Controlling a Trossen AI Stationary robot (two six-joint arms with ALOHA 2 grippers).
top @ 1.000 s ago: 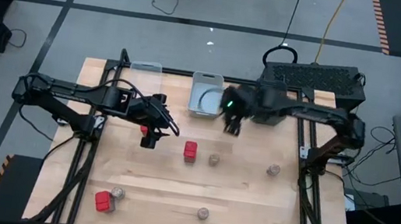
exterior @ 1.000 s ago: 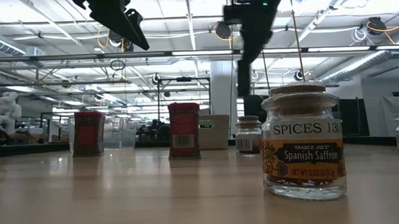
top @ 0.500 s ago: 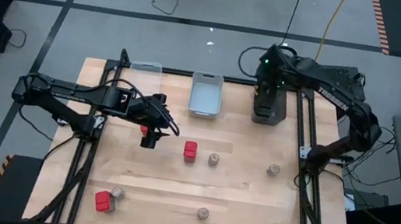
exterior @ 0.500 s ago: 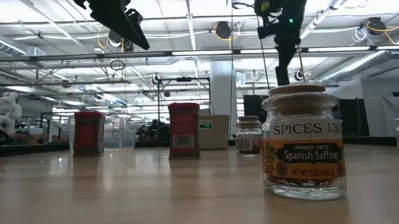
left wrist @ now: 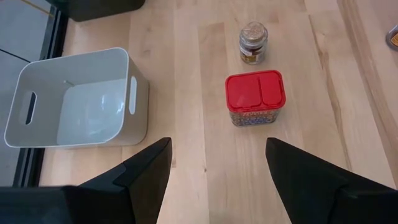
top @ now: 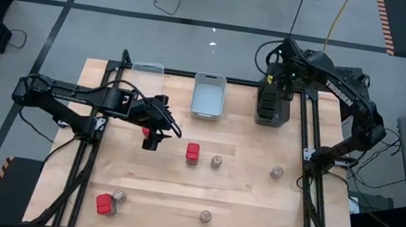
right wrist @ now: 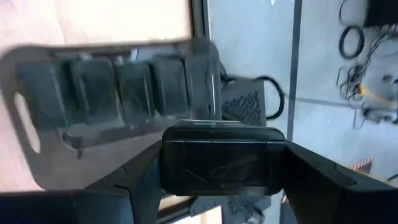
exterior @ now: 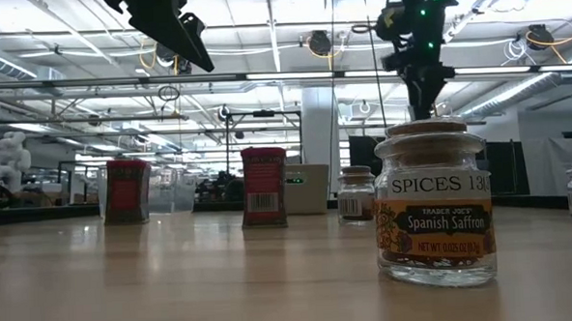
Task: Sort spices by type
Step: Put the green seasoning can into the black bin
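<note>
A dark grey spice block is clamped in the right gripper above the far-right dark bin; left gripper jaws apart.

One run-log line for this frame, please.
left gripper: open, empty, above red-lid container | right gripper: shut on dark block, over dark bin | white bin: empty

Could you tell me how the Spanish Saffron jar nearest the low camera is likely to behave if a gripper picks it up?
The saffron jar looks like glass, so probably slippery and breakable if dropped. It stands upright on a flat base and looks squat, so it likely resists tipping. On its side, its round body would probably roll.
</note>
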